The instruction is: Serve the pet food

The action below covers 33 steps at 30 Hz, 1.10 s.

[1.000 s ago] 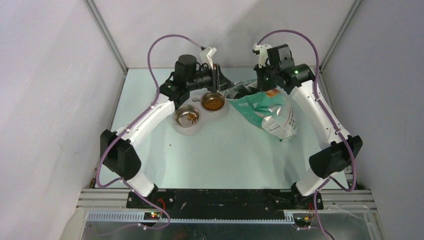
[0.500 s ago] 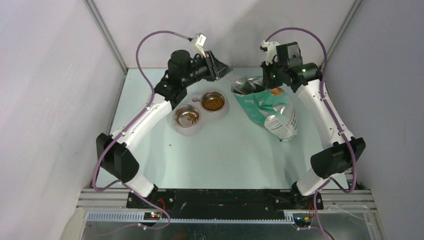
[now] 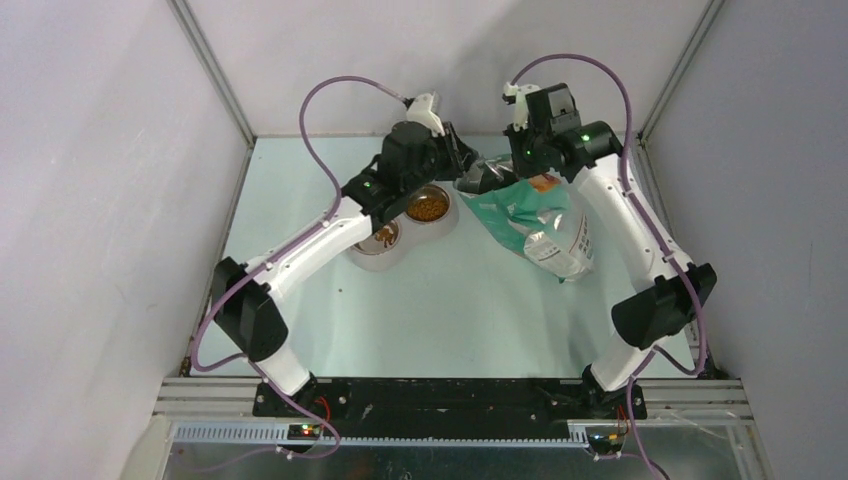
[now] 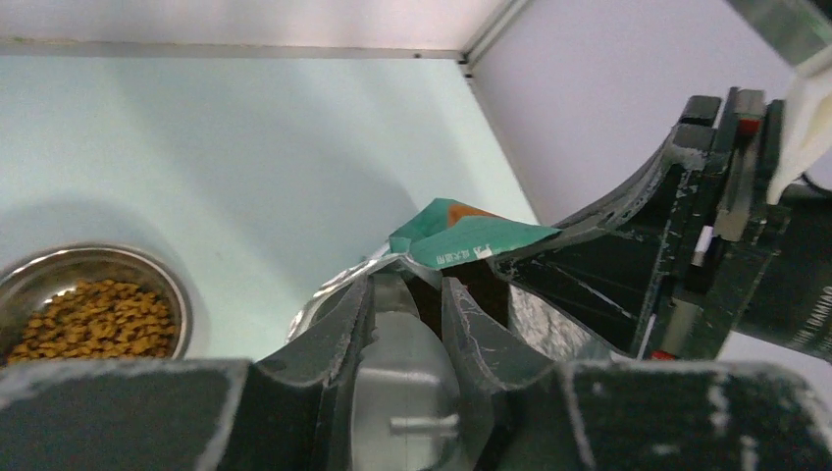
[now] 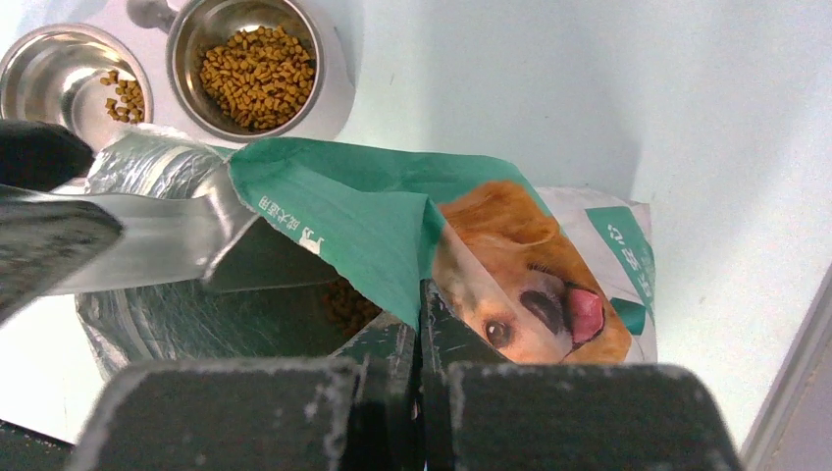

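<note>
so in the overhead view both arms meet at the top middle of the frame, right over the mouth of the bag [image 3: 555,230], which lies on its side on the table [image 3: 450,310]. the right gripper [image 5: 420,299] is pinched together on the green upper lip of the bag. that lip is lifted and the mouth gapes, with the dog face print just right of the fingers. the left gripper [image 4: 408,294] is clamped on the handle of the scoop [image 5: 147,240], one finger each side. the scoop's front end sits in the bag's mouth, coming in from the left of the right wrist view

the pet food [image 5: 257,67] is mostly in the fuller bowl [image 5: 191,25] at the top left of that view, heaped pretty well. a few more pellets sit in the other bowl [image 5: 49,74] further left, and there's a bit of brown kibble deep inside the bag too, in shadow. both bowls sit side by side in a white holder [image 3: 375,262], just left of the bag. can't tell whether the scoop has anything in it
</note>
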Motion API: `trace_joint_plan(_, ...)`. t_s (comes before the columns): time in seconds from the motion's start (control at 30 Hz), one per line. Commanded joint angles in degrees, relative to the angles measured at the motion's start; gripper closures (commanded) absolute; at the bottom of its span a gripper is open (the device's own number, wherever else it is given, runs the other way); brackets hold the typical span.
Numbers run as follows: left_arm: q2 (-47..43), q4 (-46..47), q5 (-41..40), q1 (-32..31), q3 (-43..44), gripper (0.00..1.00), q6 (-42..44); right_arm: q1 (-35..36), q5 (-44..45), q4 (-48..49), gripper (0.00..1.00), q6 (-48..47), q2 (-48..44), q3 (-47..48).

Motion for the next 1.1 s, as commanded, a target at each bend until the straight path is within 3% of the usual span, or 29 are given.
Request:
trace_joint_plan(0.0,1.4,4.8,-12.9,-1.8,-0.6,1.0,6.6,1.2,4.5,-2.2,1.0,3.1,2.0,3.7)
trace_joint_plan(0.23,2.1,15.3,-14.4,-3.8,-7.8,1.0,7.7,2.4,4.7,-2.8,1.0,4.7,4.1,4.9)
trace_joint_plan(0.5,6.2,26.1,-12.5,-4.0,-16.3,1.0,-3.3,3.6,4.3,-2.9,1.0,6.0,6.8,2.1)
trace_joint_plan(0.83,13.2,36.4,-14.3,-4.2,-21.6,1.0,-9.1,4.4,3.6,-4.0,1.0,8.4,9.5,1.0)
trace_joint_plan(0.93,15.6,37.8,-12.0,-4.2,-20.7,1.0,-13.0,4.5,2.6,-4.3,1.0,8.8,10.0,1.0)
trace_joint_plan(1.07,17.3,39.3,-3.3,-3.3,-18.8,1.0,-21.8,4.3,1.8,-4.2,1.0,9.0,9.7,0.7)
